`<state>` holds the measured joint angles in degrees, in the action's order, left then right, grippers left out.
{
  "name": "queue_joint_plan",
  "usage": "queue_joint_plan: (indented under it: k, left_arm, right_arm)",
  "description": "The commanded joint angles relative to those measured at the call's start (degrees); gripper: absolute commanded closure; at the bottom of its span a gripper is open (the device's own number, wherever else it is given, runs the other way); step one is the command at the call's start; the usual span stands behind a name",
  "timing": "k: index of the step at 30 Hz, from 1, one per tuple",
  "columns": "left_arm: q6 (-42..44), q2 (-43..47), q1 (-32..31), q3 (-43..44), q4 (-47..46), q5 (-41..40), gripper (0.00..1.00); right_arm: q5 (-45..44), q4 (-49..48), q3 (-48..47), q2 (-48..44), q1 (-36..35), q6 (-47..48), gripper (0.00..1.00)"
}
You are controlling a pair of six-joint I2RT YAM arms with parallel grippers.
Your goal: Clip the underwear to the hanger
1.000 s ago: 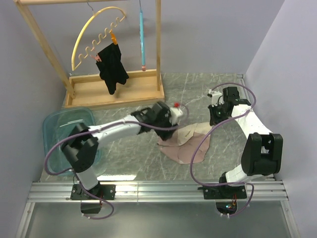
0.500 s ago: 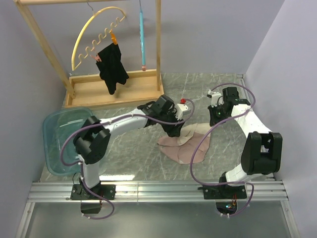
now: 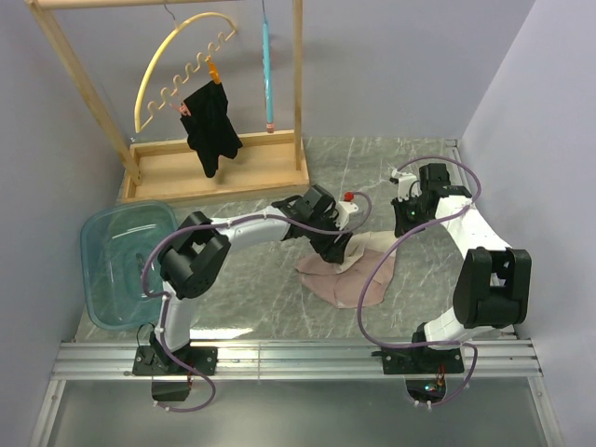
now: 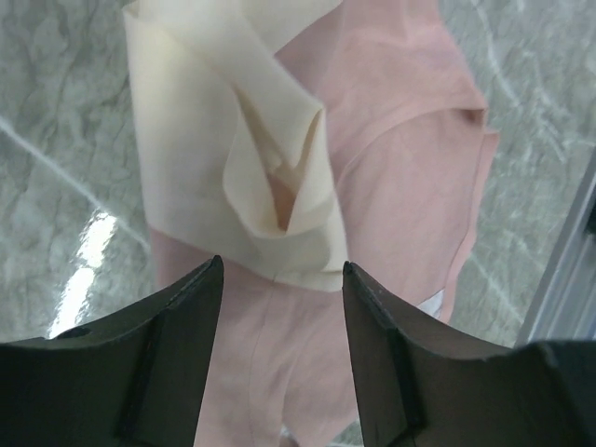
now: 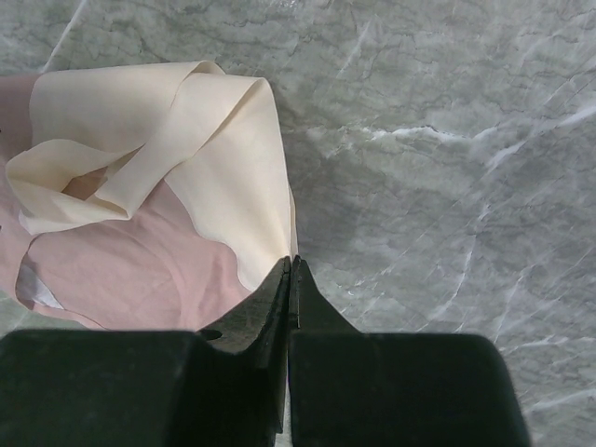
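One second on, left pincer [image 4: 281,268] farther over the underwear [image 3: 345,284], half-wide and empty; right pincer [image 5: 291,265] tight-closed, unmoved.

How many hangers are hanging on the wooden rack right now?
2: a yellow hanger toward the left of the wooden rack, holding a black garment, and a light-blue hanger seen edge-on to its right. None looks hidden.
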<state>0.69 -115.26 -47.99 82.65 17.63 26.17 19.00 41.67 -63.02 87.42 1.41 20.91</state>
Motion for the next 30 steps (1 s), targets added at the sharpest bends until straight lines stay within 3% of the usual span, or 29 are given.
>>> queue_joint_plan:
  k: [1, 6, 8, 9, 10, 13, 20, 26, 30]
  left_arm:
    - [-2.4, -0.6, -0.8, 2.3, -4.1, 2.7, 0.41]
    - [-3.3, -3.5, -0.8, 4.1, -4.0, 2.9, 0.49]
    - [-3.7, -4.0, -0.8, 4.4, -4.0, 2.8, 0.57]
    - [-3.9, -3.7, -0.5, 4.4, -4.3, 2.0, 0.65]
    - [-4.0, -3.4, -0.3, 4.4, -4.4, 1.5, 0.78]
    - [-3.8, -0.4, 1.8, 4.9, -2.6, -0.3, 1.00]
    - [4.2, 11.7, 7.2, 6.7, 4.7, -12.1, 1.00]
    - [10.1, 22.4, 7.6, 5.0, 3.9, -24.9, 1.00]
    - [11.4, 28.1, 8.5, 5.0, 4.0, -29.2, 1.00]
  right_arm:
    - [0.7, 0.4, -1.8, -0.5, 0.6, 0.7, 1.00]
    - [1.1, 0.5, -1.6, -0.6, 0.8, 0.7, 1.00]
    - [1.3, 0.7, -1.6, -0.9, 0.9, 0.7, 1.00]
    - [1.3, 0.8, -1.6, -0.9, 1.0, 0.8, 1.00]
    - [1.3, 1.0, -1.6, -1.1, 1.1, 0.9, 1.00]
    - [1.7, 1.6, -1.7, -2.6, 1.6, 1.8, 1.00]
    - [5.2, 2.1, -4.1, -7.1, 1.8, 1.5, 1.00]
    - [6.7, 1.2, -12.4, -11.6, 1.8, 1.4, 1.00]
    - [8.1, 0.2, -16.4, -14.6, 1.8, 1.2, 1.00]
